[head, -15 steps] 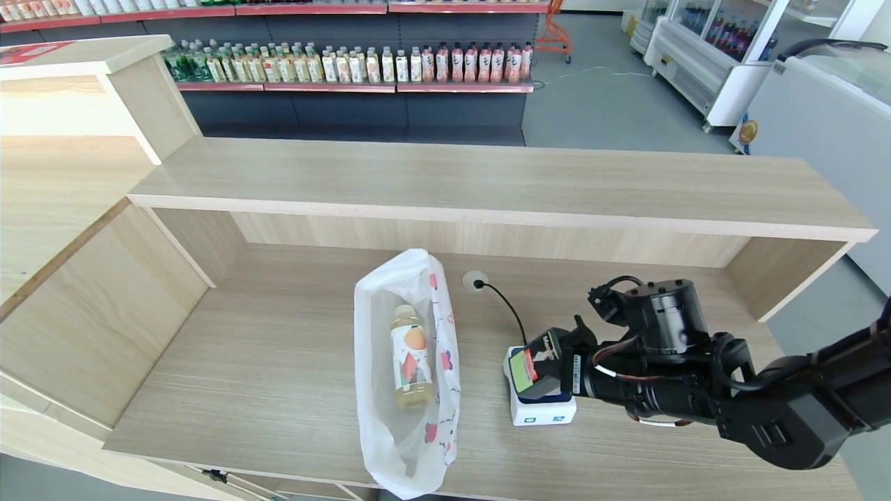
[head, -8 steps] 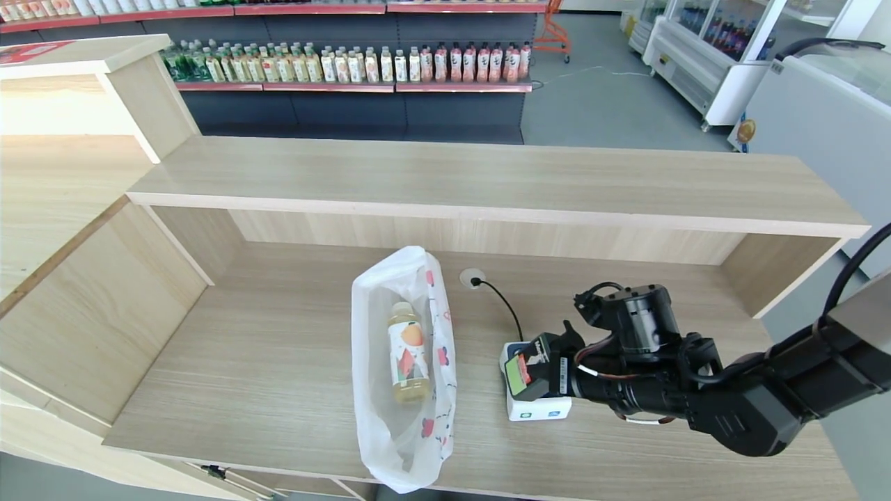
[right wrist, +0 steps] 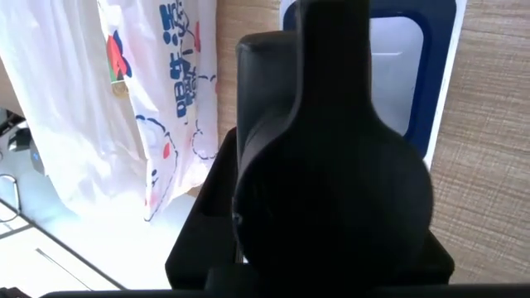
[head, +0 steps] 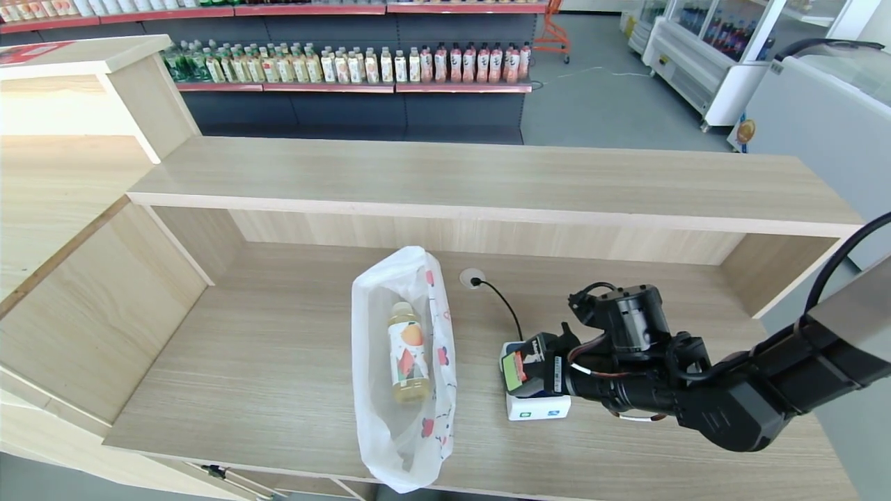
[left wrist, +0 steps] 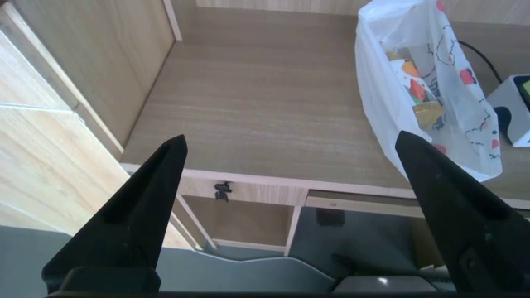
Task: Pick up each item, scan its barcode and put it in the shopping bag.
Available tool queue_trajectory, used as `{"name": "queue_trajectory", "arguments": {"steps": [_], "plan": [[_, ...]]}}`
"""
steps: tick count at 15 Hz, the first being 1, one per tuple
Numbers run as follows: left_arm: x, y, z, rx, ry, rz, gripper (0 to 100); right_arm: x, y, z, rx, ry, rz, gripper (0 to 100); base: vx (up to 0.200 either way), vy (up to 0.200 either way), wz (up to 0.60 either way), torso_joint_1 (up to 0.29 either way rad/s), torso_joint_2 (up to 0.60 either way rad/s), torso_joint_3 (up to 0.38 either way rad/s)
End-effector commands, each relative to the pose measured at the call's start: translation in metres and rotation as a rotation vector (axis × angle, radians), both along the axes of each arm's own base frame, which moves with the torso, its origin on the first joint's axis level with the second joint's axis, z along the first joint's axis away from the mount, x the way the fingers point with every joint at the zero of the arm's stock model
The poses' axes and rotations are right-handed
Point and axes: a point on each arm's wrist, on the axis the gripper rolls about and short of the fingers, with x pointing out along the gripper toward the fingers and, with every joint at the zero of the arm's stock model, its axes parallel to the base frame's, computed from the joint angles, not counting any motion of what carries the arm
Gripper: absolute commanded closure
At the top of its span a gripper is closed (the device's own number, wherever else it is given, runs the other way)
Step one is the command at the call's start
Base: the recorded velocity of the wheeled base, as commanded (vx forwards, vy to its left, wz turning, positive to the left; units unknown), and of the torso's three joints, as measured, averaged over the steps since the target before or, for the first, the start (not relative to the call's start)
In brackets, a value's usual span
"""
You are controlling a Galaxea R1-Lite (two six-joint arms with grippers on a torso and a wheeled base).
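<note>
A white shopping bag [head: 437, 390] with a printed pattern lies open on the counter, with a tea bottle [head: 408, 355] lying inside it. To its right, a white barcode scanner [head: 536, 405] with a dark top stands on the counter. My right gripper [head: 525, 365] hovers just over the scanner, shut on a small green and red pack [head: 515, 363]. In the right wrist view, the scanner's window [right wrist: 396, 58] and the bag [right wrist: 157, 99] show past a dark shape close to the lens. My left gripper [left wrist: 290, 223] hangs open off the counter's front edge, far from the bag [left wrist: 414, 91].
A black cable [head: 505, 306] runs from the scanner to a grommet [head: 475, 280] at the back. A raised wooden ledge [head: 487, 181] walls the counter behind and at both sides. Bare counter lies left of the bag.
My right gripper has edged a little to the left over the scanner with the pack still in it. The head view itself shifted slightly. Bag and bottle stayed put.
</note>
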Motion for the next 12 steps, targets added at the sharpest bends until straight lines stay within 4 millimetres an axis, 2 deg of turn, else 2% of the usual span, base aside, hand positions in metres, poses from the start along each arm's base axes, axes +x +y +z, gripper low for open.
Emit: {"name": "queue_trajectory", "arguments": {"steps": [1,4,5,6,7,8,10,12], "plan": [[0.000,0.000,0.000,0.001,0.000,0.001,0,0.000,0.000,-0.002,-0.004,0.007,-0.002,100,0.000,0.000,0.00,0.000,0.00,0.000],[0.000,0.000,0.000,0.001,0.000,0.001,0,0.000,-0.001,0.006,0.011,-0.018,-0.006,100,0.000,0.000,0.00,0.000,0.00,0.000],[0.000,0.000,0.000,0.001,0.000,0.001,0,0.000,-0.002,0.034,0.073,-0.115,-0.028,100,0.000,0.000,0.00,0.000,0.00,0.000],[0.000,0.000,0.000,0.003,0.000,0.001,0,-0.007,-0.005,0.049,0.102,-0.147,-0.036,100,0.000,0.000,0.00,0.000,0.00,0.000],[0.000,0.000,0.000,0.003,0.000,0.001,0,-0.026,-0.018,0.076,0.092,-0.226,-0.016,100,0.000,0.000,0.00,0.000,0.00,0.000],[0.000,0.000,0.000,0.003,0.000,0.001,0,-0.037,-0.033,0.089,0.017,-0.295,0.002,100,0.000,0.000,0.00,0.000,0.00,0.000],[0.000,0.000,0.000,0.003,0.000,0.001,0,-0.053,-0.048,0.095,-0.124,-0.405,0.064,100,0.000,0.000,0.00,0.000,0.00,0.000],[0.000,0.000,0.000,0.003,0.000,0.001,0,-0.063,-0.052,0.096,-0.163,-0.445,0.096,100,0.000,0.000,0.00,0.000,0.00,0.000]]}}
